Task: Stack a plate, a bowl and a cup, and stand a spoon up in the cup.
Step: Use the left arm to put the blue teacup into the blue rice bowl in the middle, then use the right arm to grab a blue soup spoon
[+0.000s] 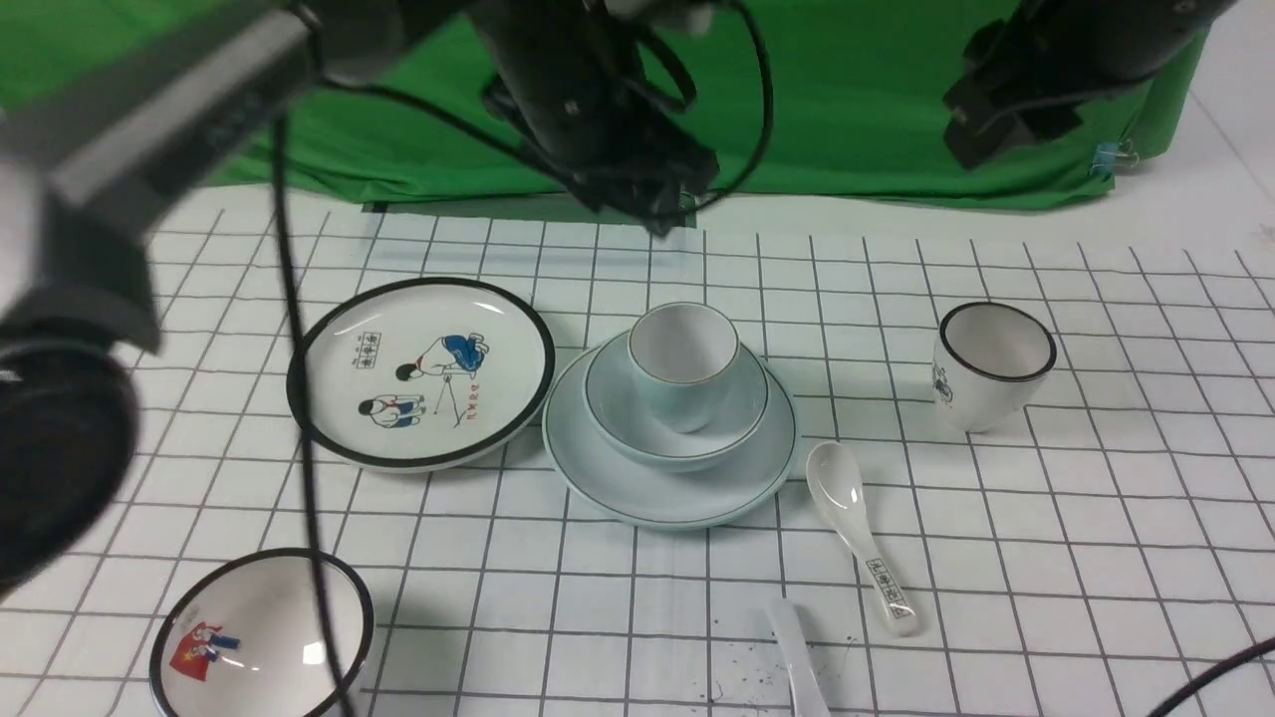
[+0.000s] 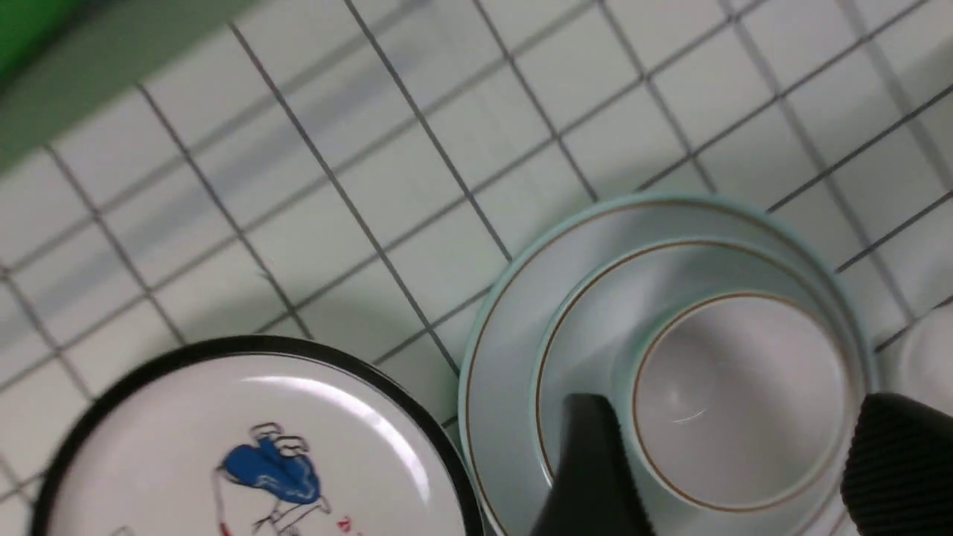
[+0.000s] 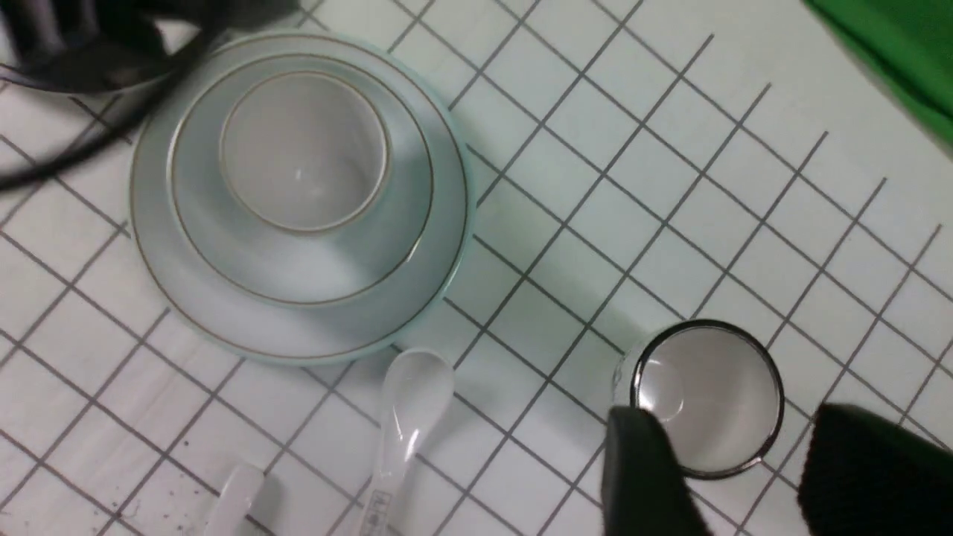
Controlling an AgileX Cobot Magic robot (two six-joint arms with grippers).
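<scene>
The pale blue-green plate (image 1: 618, 478) lies mid-table with the matching bowl (image 1: 618, 413) on it. The small cup (image 1: 684, 360) stands upright and empty in the bowl. High above the stack hangs my left gripper (image 1: 659, 211). In the left wrist view it (image 2: 744, 465) is open, its fingers (image 2: 588, 469) apart on either side of the cup (image 2: 737, 402) far below. The plain white spoon (image 1: 797, 662) lies at the table's front edge, partly cut off. My right gripper (image 3: 752, 476) is open and empty, raised over the right side of the table.
A black-rimmed cartoon plate (image 1: 420, 370) touches the stack's left side. A black-rimmed cartoon bowl (image 1: 261, 637) sits front left. A black-rimmed white cup (image 1: 991, 363) stands at the right. A white spoon with printed characters (image 1: 857, 533) lies just right of the plate. A green cloth (image 1: 847, 100) backs the table.
</scene>
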